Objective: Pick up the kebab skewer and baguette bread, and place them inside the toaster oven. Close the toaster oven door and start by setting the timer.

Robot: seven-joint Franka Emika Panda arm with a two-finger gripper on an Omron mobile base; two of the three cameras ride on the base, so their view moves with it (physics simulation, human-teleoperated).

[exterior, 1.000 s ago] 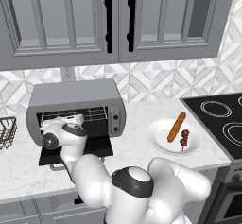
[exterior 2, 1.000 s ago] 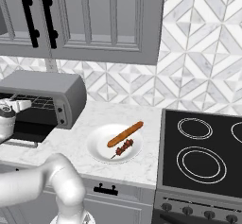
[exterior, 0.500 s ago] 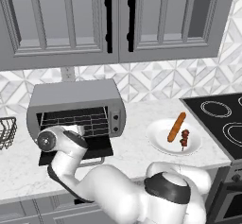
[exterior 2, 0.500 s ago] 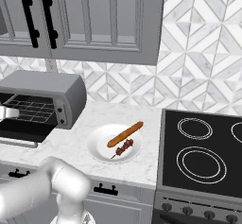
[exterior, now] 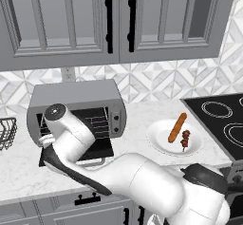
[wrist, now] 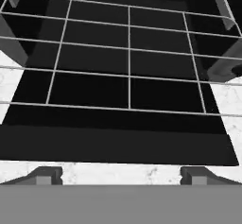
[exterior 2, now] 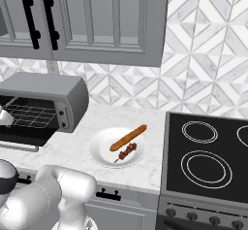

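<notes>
The grey toaster oven stands on the counter with its door dropped open. In the hand view the wire rack sits in the dark interior, above the lowered dark glass door. My gripper hangs in front of the oven mouth, open, with nothing between its widely spaced fingers. The long orange-brown baguette bread and the short kebab skewer lie side by side on a white plate, well to the right of the oven.
A black stove top sits to the right of the plate. A wire basket stands at the counter's left end. Grey wall cabinets hang above. My white arm crosses in front of the oven's lower left.
My arm has changed its pose in front of the oven, while the hand stays at the oven mouth. The food on the plate has not moved.
</notes>
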